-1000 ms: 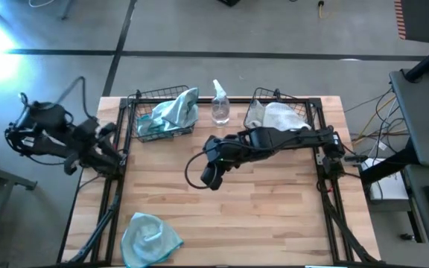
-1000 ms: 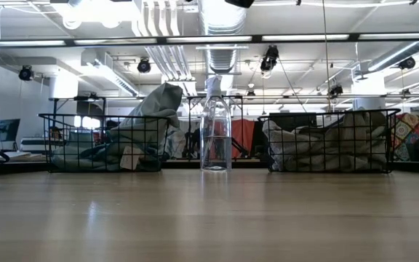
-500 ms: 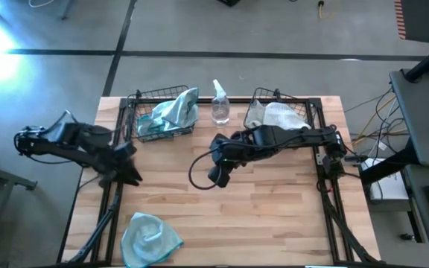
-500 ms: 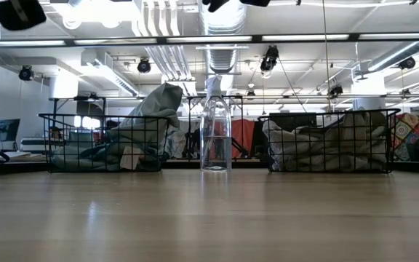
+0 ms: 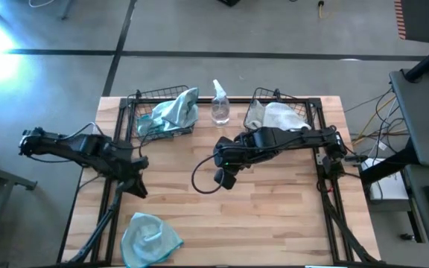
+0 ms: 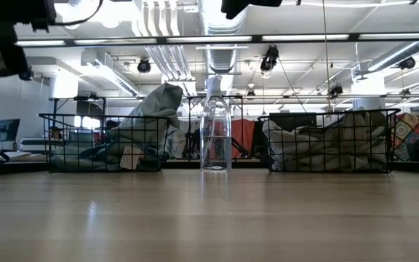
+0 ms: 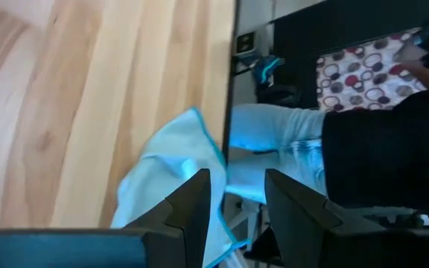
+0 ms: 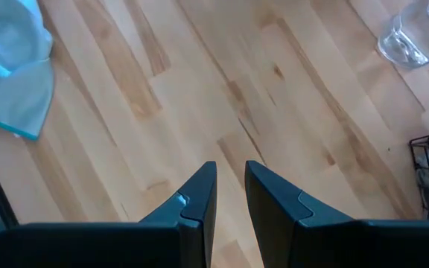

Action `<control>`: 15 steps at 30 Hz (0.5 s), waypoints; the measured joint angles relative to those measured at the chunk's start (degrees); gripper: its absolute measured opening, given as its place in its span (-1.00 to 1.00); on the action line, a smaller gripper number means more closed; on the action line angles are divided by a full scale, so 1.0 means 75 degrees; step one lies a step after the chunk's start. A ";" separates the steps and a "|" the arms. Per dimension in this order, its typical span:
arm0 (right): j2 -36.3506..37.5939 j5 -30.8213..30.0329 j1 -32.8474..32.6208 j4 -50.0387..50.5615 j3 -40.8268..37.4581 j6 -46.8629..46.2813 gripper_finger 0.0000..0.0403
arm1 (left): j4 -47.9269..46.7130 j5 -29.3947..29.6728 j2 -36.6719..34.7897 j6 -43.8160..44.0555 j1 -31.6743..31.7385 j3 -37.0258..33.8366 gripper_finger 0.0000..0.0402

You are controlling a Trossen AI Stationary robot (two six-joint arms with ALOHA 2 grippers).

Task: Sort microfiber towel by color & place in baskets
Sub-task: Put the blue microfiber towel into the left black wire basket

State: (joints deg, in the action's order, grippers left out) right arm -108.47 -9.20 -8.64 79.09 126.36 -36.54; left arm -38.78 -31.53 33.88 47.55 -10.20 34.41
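1. most of the sorting looks done to me; the left basket [image 5: 162, 119] holds teal towels [image 5: 176, 110], the right basket [image 5: 281, 113] holds pale towels [image 5: 283, 116], with a clear spray bottle [image 5: 220, 104] between them
2. one teal towel [image 5: 149, 237] is left, lying at the table [image 5: 274, 223] near edge on the left side
3. my left gripper [image 5: 134, 184] hangs near that towel, fingers apart and empty; my right gripper [image 5: 226, 177] hovers mid-table, fingers narrowly parted, holding nothing
4. the low view shows both baskets filled but misses the last towel; the high view and both wrist views show it
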 joint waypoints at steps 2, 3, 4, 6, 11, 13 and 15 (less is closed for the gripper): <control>-0.0003 -0.0056 0.0000 0.0000 -0.0002 0.0052 -0.67 | 0.0011 0.0000 -0.0002 -0.0006 -0.0016 -0.0216 -0.43; -0.0003 -0.0173 0.0000 0.0000 -0.0002 0.0064 -0.67 | 0.0032 0.0000 -0.0002 -0.0009 -0.0020 -0.0348 -0.43; -0.0003 -0.0303 0.0000 0.0005 -0.0002 0.0072 -0.67 | 0.0034 0.0003 0.0000 0.0007 -0.0025 -0.0490 -0.43; -0.0003 -0.0446 0.0000 0.0015 -0.0002 0.0074 -0.67 | 0.0028 0.0003 0.0026 0.0136 -0.0053 -0.0762 -0.43; -0.0003 -0.0563 0.0003 0.0033 -0.0002 0.0090 -0.67 | 0.0025 0.0006 0.0128 0.0373 -0.0148 -0.1307 -0.43; -0.0003 -0.0579 0.0003 0.0054 -0.0002 0.0102 -0.67 | 0.0034 0.0006 0.0191 0.0473 -0.0189 -0.1408 -0.43; -0.0003 -0.0580 0.0003 0.0073 -0.0005 0.0113 -0.67 | 0.0023 0.0027 0.0268 0.0576 -0.0203 -0.1478 -0.43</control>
State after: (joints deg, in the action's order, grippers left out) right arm -108.49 -13.54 -8.62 79.64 126.32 -35.69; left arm -38.60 -31.33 35.90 51.87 -11.73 23.32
